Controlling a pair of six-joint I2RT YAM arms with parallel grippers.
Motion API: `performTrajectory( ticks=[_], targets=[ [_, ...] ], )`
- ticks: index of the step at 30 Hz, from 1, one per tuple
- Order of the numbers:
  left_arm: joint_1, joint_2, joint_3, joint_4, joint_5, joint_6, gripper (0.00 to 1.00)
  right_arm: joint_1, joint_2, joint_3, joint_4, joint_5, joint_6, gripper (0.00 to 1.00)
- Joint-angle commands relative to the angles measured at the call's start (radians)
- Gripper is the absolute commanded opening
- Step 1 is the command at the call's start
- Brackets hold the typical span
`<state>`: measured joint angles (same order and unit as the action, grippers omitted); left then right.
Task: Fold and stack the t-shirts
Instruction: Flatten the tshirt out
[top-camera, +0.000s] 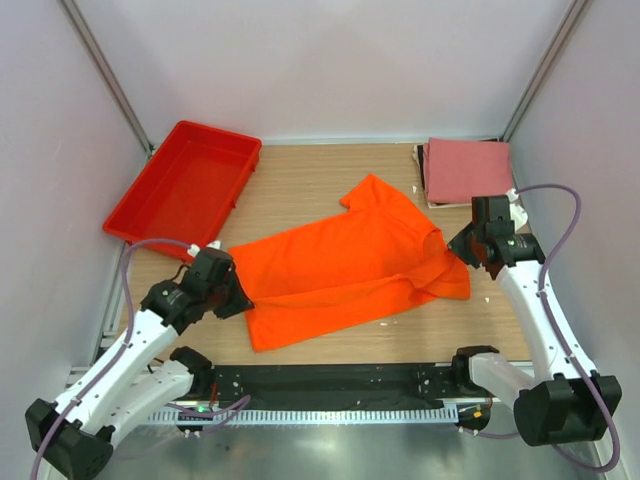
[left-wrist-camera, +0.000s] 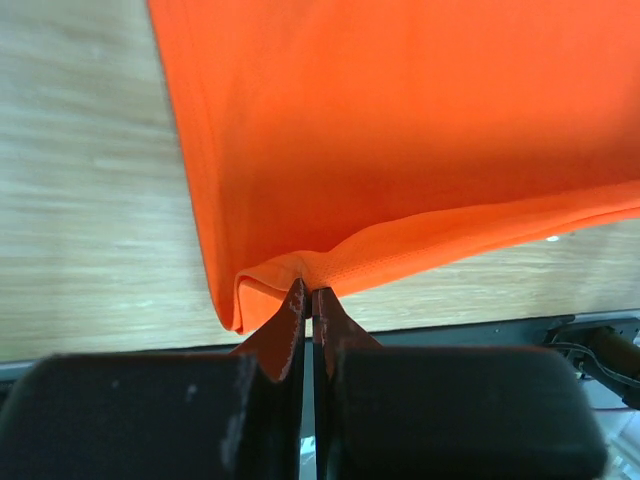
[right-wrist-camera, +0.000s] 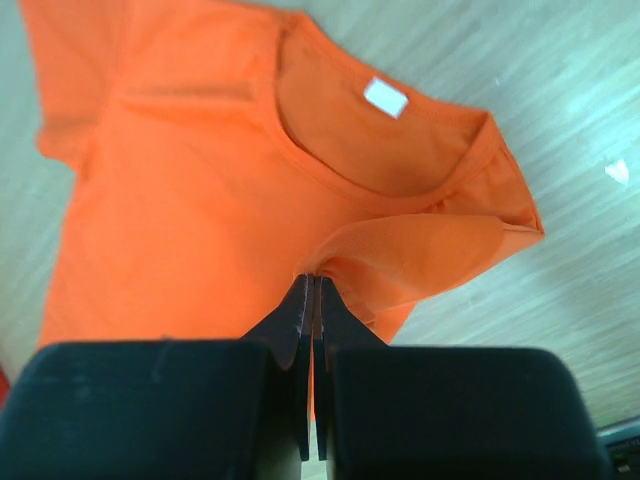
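Between left gripper (left-wrist-camera: 309, 300) and right gripper (right-wrist-camera: 313, 288), orange t-shirt (top-camera: 345, 262) spread flat on table (top-camera: 310, 180). Left jaws pinched shut on folded hem corner; right jaws pinched shut on sleeve fold below white neck label (right-wrist-camera: 386, 97). Beyond right gripper, folded pink t-shirt (top-camera: 468, 168); beyond left gripper, red tray (top-camera: 190, 190).

left arm (top-camera: 110, 375), right arm (top-camera: 535, 305): white link shells, black joints and wrist housings. Thin purple cable (top-camera: 160, 240) looped off each. Fingers (left-wrist-camera: 287, 325) black, blade-thin tips.
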<state>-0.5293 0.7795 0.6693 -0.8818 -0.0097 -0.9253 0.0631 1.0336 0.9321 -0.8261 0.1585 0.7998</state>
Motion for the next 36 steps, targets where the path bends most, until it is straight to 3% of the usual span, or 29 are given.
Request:
performTrajectory(
  ticks=[1,6,8,12,17,22,24,26,29,32,36],
  targets=[
    [-0.003,-0.011,0.133,0.036,-0.091,0.081,0.0,-0.005,-0.029,0.129,0.042,0.088,0.025,0.01],
    [0.0,0.197,0.512,0.093,-0.402,0.321,0.0,-0.005,0.141,0.373,0.266,0.076,0.068,0.01],
    [0.012,0.311,0.602,0.228,-0.452,0.446,0.0,-0.005,0.21,0.506,0.358,0.029,0.058,0.01],
    [0.093,0.528,0.95,0.453,-0.527,0.603,0.0,-0.009,0.406,0.808,0.499,0.023,0.021,0.01],
    [0.204,0.839,1.371,0.561,-0.454,0.612,0.0,-0.037,0.674,1.256,0.577,0.003,-0.037,0.01],
    [0.252,1.024,1.667,0.552,-0.3,0.62,0.0,-0.11,0.853,1.599,0.559,-0.046,-0.014,0.01],
    [0.253,1.011,1.679,0.558,-0.289,0.626,0.0,-0.135,0.832,1.602,0.556,-0.066,0.012,0.01],
    [0.253,0.962,1.618,0.581,-0.27,0.628,0.0,-0.161,0.772,1.473,0.565,-0.105,0.021,0.01],
    [0.253,0.807,1.306,0.653,-0.178,0.631,0.0,-0.166,0.605,1.203,0.594,-0.145,0.01,0.01],
    [0.252,0.623,1.047,0.685,-0.184,0.615,0.0,-0.167,0.429,0.948,0.567,-0.165,-0.023,0.01],
    [0.252,0.4,0.802,0.643,-0.116,0.583,0.0,-0.167,0.231,0.731,0.448,-0.131,-0.06,0.01]
  ],
)
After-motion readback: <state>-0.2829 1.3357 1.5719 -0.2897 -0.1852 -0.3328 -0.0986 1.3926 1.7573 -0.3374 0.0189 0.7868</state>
